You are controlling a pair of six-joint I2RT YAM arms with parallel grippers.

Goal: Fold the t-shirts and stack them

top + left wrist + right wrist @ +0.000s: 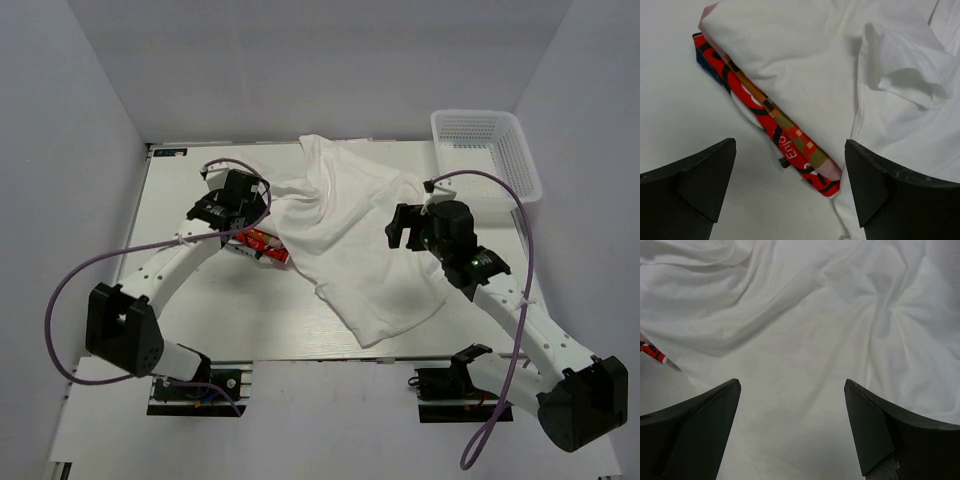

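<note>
**Status: one white shirt unfolded, both grippers open and holding nothing**

Table (200,320): white, with both arms bolted at the near edge.

White shirt (350,240): lies loose and crumpled across the middle of the table. It runs from the far edge at centre down toward the near right. It is not folded. Creases and raised ridges run over most of it, and one sleeve stands bunched up on its left side.

Red shirt (790,135): folded into a flat packet at left of centre. It bears a multicolour block pattern and some white lettering. Only its near-left edge shows, and white cloth covers the rest. That cloth ends in a neat corner at the far end of the packet. I cannot tell whether it is a separate folded shirt or part of the loose one.

Left gripper (240,232): positioned over the exposed edge of the red shirt. Its jaws are wide apart, one finger over bare table to the left and the other over white cloth to the right. Nothing is between them in grip. It is not in contact with the surface.

Right gripper (400,228): positioned over the right half of the white shirt and pointed left. Its jaws are wide apart, with plain white cloth below them and none of it pinched.

Basket (490,150): white plastic mesh, upright at the far right corner of the table and clear of the shirt.
</note>
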